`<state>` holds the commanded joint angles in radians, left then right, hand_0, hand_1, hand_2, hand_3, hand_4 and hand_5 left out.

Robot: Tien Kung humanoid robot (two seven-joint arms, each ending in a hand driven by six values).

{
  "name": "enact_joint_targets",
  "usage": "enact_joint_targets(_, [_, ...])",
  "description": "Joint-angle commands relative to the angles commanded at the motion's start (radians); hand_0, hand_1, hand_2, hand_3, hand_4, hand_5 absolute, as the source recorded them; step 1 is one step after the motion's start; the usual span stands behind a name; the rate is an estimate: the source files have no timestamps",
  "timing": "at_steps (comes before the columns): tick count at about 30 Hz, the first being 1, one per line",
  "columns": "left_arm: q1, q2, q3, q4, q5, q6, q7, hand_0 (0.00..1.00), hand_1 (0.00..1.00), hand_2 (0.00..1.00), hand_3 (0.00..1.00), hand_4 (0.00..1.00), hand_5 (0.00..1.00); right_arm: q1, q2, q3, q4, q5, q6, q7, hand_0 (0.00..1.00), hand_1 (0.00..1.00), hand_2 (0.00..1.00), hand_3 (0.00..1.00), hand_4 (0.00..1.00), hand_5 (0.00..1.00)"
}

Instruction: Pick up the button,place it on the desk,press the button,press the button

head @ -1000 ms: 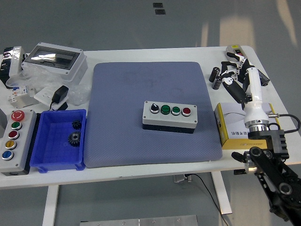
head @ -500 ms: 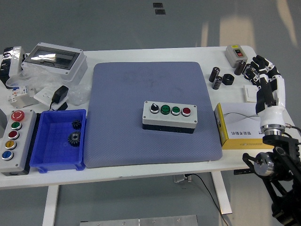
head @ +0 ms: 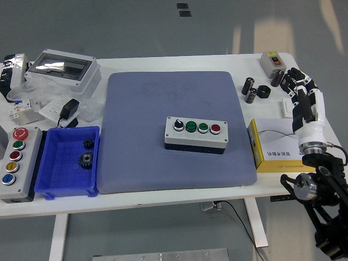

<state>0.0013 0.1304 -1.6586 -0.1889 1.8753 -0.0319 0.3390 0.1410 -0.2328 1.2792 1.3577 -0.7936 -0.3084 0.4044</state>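
Observation:
A grey button box [head: 196, 135] lies flat in the middle of the blue-grey mat [head: 163, 98]. Its top carries a black selector knob [head: 178, 125], two green buttons [head: 191, 126] and a red button [head: 216, 129]. A small grey switch box [head: 272, 61] with a red and a green button stands at the table's back right. My right hand [head: 300, 87] is at the right edge, just right of and below that small box, with its fingers spread and holding nothing. It is well apart from the box on the mat.
A yellow carton [head: 274, 148] lies under my right forearm. Black cylinders [head: 250, 89] and a white part [head: 286, 106] lie near the hand. At the left are a blue bin [head: 60, 185] with gears, a five-button box [head: 15, 163], a clear-lidded enclosure [head: 65, 68] and an adapter [head: 69, 110].
My right hand has moved away from the small switch box at the back right and drawn back to the right. The small box stands free. The box on the mat has not moved.

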Motion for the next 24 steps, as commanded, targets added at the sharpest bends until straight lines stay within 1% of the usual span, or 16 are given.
enact_joint_targets(2, [-0.003, 0.003, 0.001, 0.002, 0.002, 0.001, -0.004, 0.631, 0.575, 0.525, 0.584, 0.561, 0.128, 0.004, -0.005, -0.007, 0.004, -0.017, -0.008, -0.012, 0.781, 0.727, 0.750, 0.686, 0.676, 0.546])
enact_joint_targets(3, [-0.006, 0.005, 0.001, 0.003, 0.004, 0.002, -0.006, 0.631, 0.578, 0.527, 0.584, 0.568, 0.134, 0.007, -0.007, -0.012, 0.009, -0.033, -0.017, -0.022, 0.779, 0.727, 0.753, 0.693, 0.671, 0.531])
enact_joint_targets(8, [-0.019, 0.015, -0.004, 0.007, 0.016, 0.005, -0.017, 0.631, 0.578, 0.527, 0.584, 0.568, 0.134, 0.022, -0.016, -0.029, 0.037, -0.122, -0.059, -0.060, 0.779, 0.727, 0.753, 0.693, 0.671, 0.531])
enact_joint_targets(9, [-0.021, 0.017, -0.002, 0.008, 0.014, 0.006, -0.018, 0.631, 0.579, 0.530, 0.583, 0.572, 0.138, 0.026, -0.018, -0.030, 0.041, -0.135, -0.064, -0.064, 0.779, 0.732, 0.758, 0.702, 0.681, 0.481])
enact_joint_targets(13, [-0.032, 0.022, 0.005, 0.009, 0.005, 0.010, -0.025, 0.631, 0.579, 0.530, 0.583, 0.572, 0.138, 0.039, -0.024, -0.021, 0.059, -0.173, -0.074, -0.074, 0.779, 0.732, 0.758, 0.702, 0.681, 0.481])
enact_joint_targets(14, [-0.035, 0.022, 0.009, 0.009, 0.000, 0.011, -0.027, 0.631, 0.581, 0.530, 0.582, 0.576, 0.145, 0.041, -0.025, -0.017, 0.062, -0.178, -0.075, -0.074, 0.785, 0.747, 0.776, 0.746, 0.710, 0.358])
enact_joint_targets(19, [-0.051, 0.026, 0.030, 0.009, -0.022, 0.013, -0.039, 0.631, 0.581, 0.530, 0.582, 0.576, 0.145, 0.046, -0.032, 0.008, 0.075, -0.203, -0.082, -0.079, 0.785, 0.747, 0.776, 0.746, 0.710, 0.358])
enact_joint_targets(20, [-0.053, 0.027, 0.033, 0.009, -0.026, 0.014, -0.040, 0.631, 0.582, 0.531, 0.582, 0.581, 0.151, 0.047, -0.032, 0.010, 0.077, -0.212, -0.085, -0.082, 0.805, 0.782, 0.808, 0.821, 0.712, 0.242])
enact_joint_targets(24, [-0.053, 0.025, 0.039, 0.009, -0.037, 0.015, -0.041, 0.631, 0.582, 0.531, 0.582, 0.581, 0.151, 0.048, -0.031, 0.016, 0.078, -0.228, -0.089, -0.088, 0.805, 0.782, 0.808, 0.821, 0.712, 0.242])
